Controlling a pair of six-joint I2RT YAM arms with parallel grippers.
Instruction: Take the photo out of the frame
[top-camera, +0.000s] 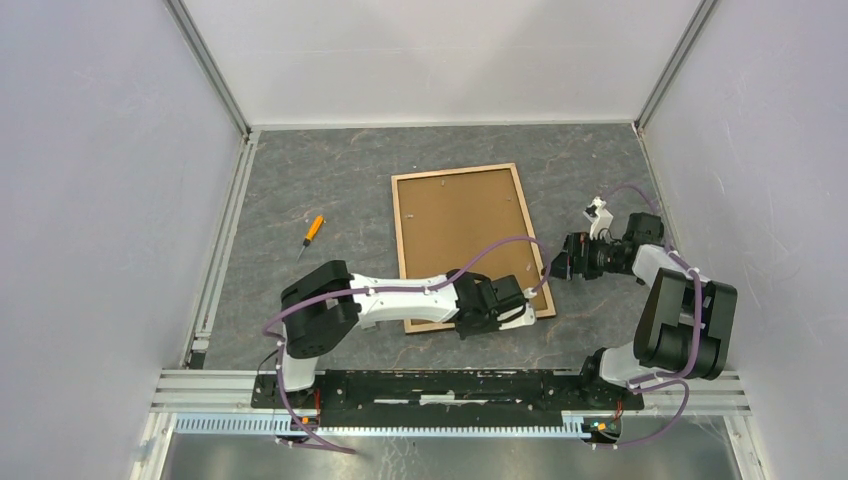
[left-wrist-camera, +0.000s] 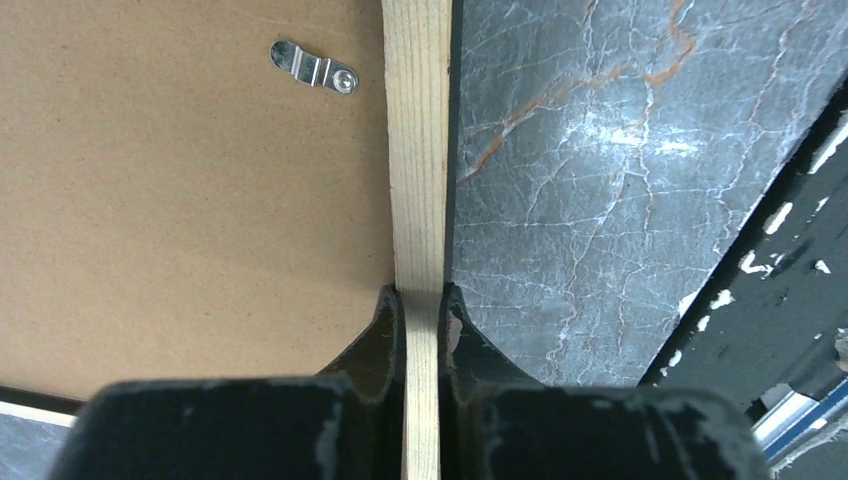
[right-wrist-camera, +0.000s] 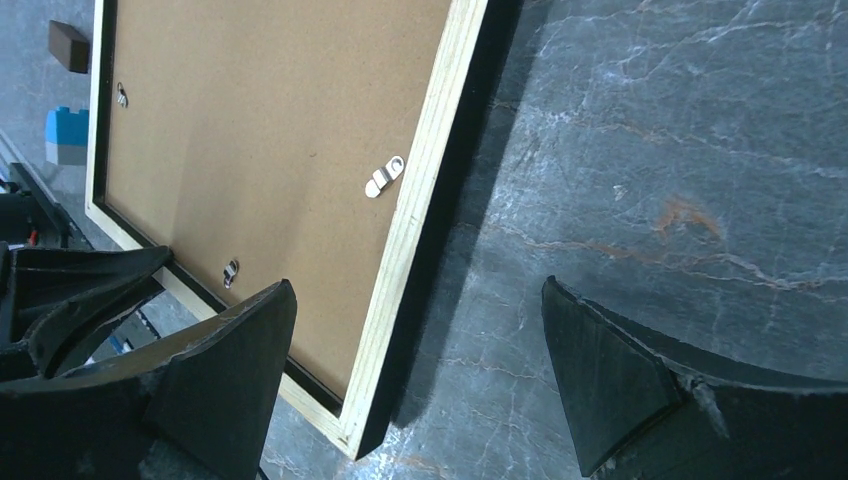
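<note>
The frame (top-camera: 460, 225) lies face down, left pincer (left-wrist-camera: 421, 300) clamping its rim, right pincer (right-wrist-camera: 417, 290) spread wide.

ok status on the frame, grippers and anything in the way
Left gripper shut on frame rim. Right gripper open beside it. Frame face down, backing board in, photo unseen. Nothing blocking.

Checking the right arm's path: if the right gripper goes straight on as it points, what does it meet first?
Probably the frame, at its wood rim near the near corner; the open right gripper is aimed at that edge. Depth is unclear, so it might land on the table beside it.
</note>
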